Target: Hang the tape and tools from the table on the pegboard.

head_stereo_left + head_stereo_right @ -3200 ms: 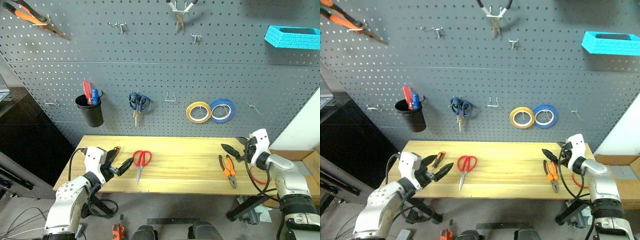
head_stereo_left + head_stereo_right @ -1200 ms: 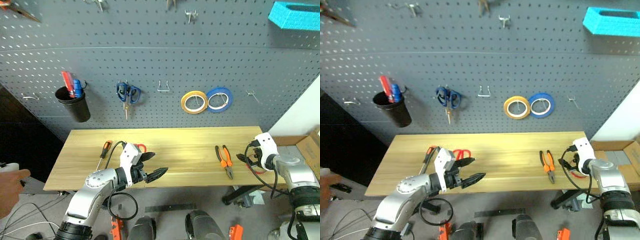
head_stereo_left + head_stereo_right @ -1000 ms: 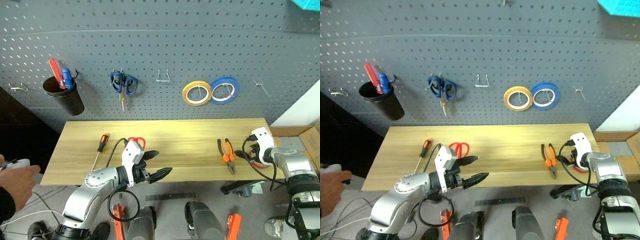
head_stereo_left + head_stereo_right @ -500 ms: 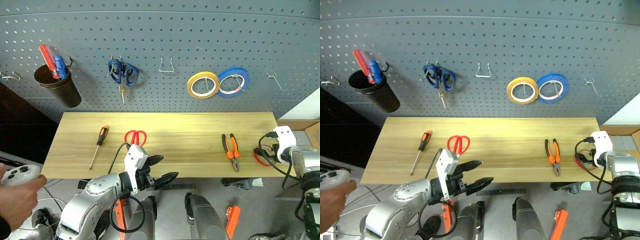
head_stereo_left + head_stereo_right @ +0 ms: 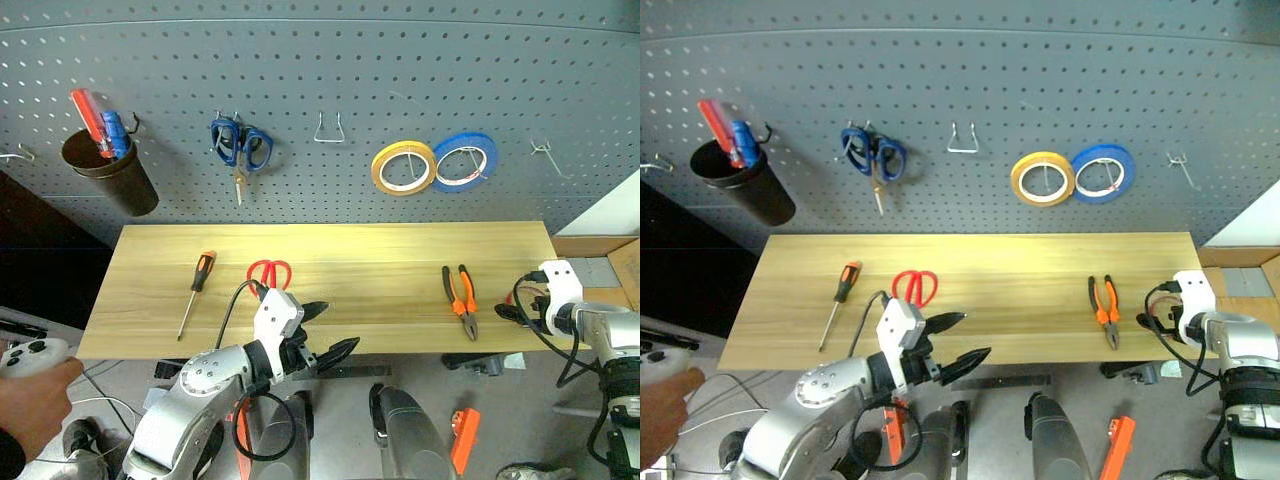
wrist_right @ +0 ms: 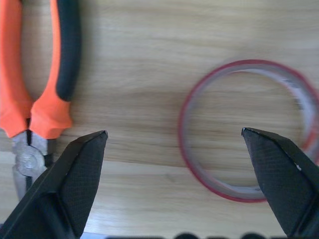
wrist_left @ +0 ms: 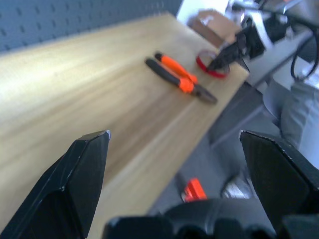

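The dark grey pegboard, a flat panel dotted with a regular grid of small holes, rises behind the long table of light yellowish wood with visible grain.

The left gripper hangs at the table's near edge, left of centre, its two black pointed fingers spread wide and holding nothing. The red-handled scissors lie just beyond it on the wood, and the slim screwdriver with its orange-and-black handle lies farther left, well apart from the fingers. The orange-handled pliers lie well to its right, dark jaws pointing toward the near edge.

The right gripper is down at the table's right end, its fingers also spread wide and empty. In the right wrist view the thin red tape, a flat ring with a wide hole, lies on the wood between the fingertips and beyond them, untouched, with the pliers just beside it.

On the pegboard hang a black cup, blue-handled scissors, a yellow tape roll and a blue tape roll.
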